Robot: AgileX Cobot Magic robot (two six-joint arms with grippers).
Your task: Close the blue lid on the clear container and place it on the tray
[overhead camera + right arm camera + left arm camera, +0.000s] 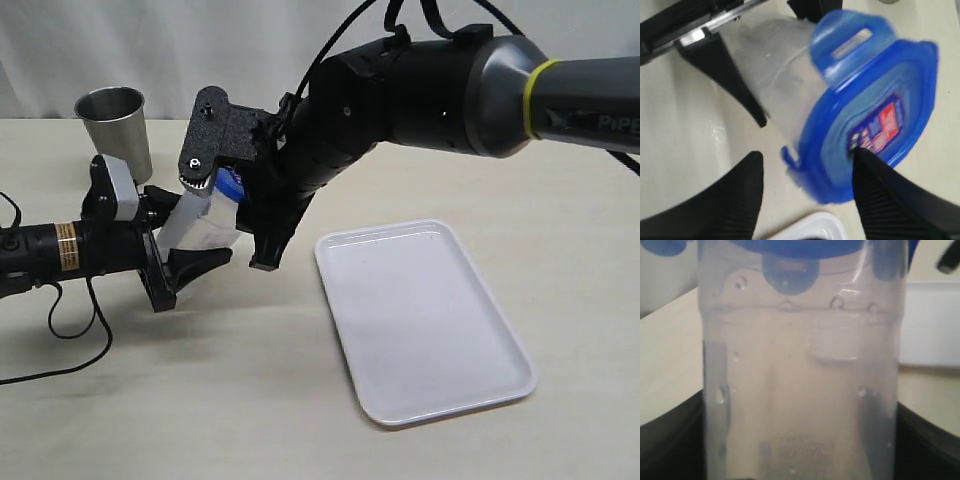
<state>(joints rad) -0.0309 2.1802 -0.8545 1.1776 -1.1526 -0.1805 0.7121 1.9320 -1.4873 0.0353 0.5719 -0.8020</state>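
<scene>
Tray unobstructed (cup stands well apart).

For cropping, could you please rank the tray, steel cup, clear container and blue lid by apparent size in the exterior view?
1. the tray
2. steel cup and clear container: alike, container partly hidden, so unranked
3. blue lid, mostly hidden

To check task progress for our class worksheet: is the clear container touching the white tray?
Apart. The exterior view shows the clear container held tilted, with bare table between it and the tray.
</scene>
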